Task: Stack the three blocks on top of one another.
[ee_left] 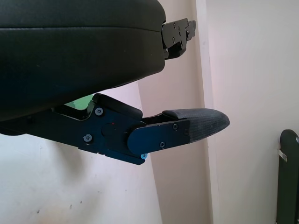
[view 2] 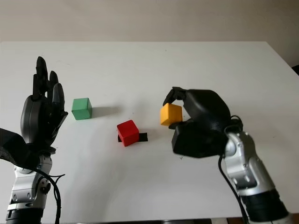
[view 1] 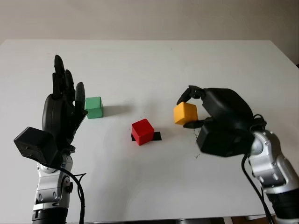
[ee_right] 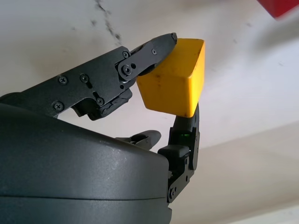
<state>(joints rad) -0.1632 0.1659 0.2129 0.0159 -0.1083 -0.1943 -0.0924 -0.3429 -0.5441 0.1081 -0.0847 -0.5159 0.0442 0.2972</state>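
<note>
- Centre-right of frame: right hand (view 1: 192, 108) clamped on yellow block (view 1: 185, 113), held off white table (view 1: 140, 65).
- Red block (view 1: 142, 131) at centre, green block (view 1: 94, 107) centre-left.
- Left hand (view 1: 63, 109) raised at left, open, holds nothing.

Soft, even daylight; faint shadows right of the blocks on the white table (view 1: 149, 177).

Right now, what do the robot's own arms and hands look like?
Both hands, left hand and right hand, have bulky matte black shells and slim black fingers jointed with small screws. The fingertip pad is finely textured. Each forearm is silver-grey metal with black joints. Black cables loop alongside both arms. A boxy black camera sits at the left wrist.
</note>
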